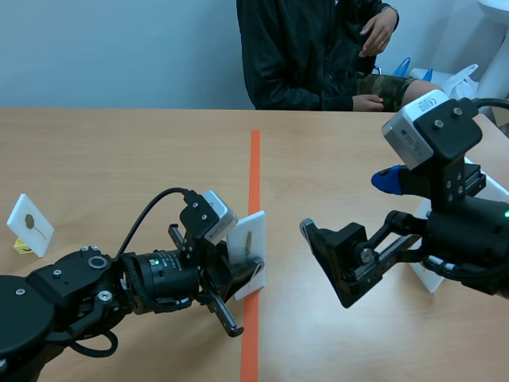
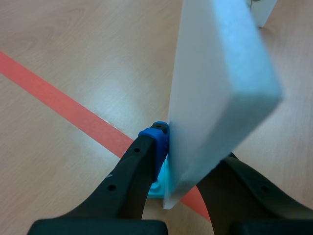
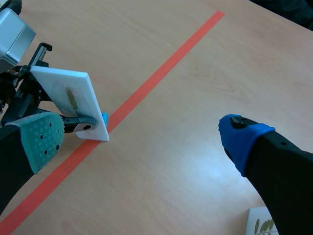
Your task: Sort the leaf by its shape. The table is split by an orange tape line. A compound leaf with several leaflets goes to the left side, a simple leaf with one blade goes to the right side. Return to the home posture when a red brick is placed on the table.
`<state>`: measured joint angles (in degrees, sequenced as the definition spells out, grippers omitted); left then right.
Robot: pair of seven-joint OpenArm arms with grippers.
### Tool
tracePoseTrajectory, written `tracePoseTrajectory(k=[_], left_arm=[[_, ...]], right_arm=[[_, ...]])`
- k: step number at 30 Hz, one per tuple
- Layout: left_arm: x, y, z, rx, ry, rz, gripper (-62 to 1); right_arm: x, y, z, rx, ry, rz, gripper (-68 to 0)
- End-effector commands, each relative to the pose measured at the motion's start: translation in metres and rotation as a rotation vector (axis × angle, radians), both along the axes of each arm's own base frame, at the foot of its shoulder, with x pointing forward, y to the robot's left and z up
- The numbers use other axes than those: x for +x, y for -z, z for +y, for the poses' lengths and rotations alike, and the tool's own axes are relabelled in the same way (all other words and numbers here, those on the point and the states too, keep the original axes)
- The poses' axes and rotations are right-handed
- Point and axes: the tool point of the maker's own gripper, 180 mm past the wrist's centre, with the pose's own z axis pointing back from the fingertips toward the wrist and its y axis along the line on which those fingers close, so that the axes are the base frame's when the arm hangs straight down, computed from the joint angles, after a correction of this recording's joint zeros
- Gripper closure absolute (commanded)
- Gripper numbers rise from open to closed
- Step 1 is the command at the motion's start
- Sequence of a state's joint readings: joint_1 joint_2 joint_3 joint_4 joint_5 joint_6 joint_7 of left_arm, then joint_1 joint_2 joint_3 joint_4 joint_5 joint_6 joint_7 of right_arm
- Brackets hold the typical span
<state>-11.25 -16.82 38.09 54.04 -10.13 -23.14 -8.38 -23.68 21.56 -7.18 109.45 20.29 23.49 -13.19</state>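
Left wrist view: smooth white slab-shaped card (image 2: 220,83)

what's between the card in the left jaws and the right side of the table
The right gripper hangs just past the tape line, jaws open, facing the white card; the table under it looks bare.

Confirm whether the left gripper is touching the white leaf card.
Touching. The left wrist view shows the white leaf card clamped in the left gripper, its blue pad pressed against the card's face.
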Motion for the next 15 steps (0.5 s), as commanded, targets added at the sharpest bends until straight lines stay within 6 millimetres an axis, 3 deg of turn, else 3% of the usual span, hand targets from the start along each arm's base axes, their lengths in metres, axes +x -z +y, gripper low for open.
tracePoseTrajectory(k=[1,4,8,15], left_arm=[[0.002,-0.013,-0.008,-0.038,0.002,-0.018,-3.8],[0.004,-0.018,-0.004,-0.024,-0.006,-0.006,-3.8],[0.012,-0.039,0.011,-0.050,-0.062,-0.020,-3.8],[0.020,-0.067,0.063,-0.064,-0.218,-0.040,-3.8]], right_arm=[[0.005,-0.010,-0.001,0.007,0.004,-0.035,-67.8],[0.005,-0.010,-0.001,0.007,0.004,-0.036,-67.8],[0.005,-0.011,-0.001,0.008,0.004,-0.036,-67.8],[0.005,-0.011,-0.001,0.010,0.004,-0.040,-67.8]])
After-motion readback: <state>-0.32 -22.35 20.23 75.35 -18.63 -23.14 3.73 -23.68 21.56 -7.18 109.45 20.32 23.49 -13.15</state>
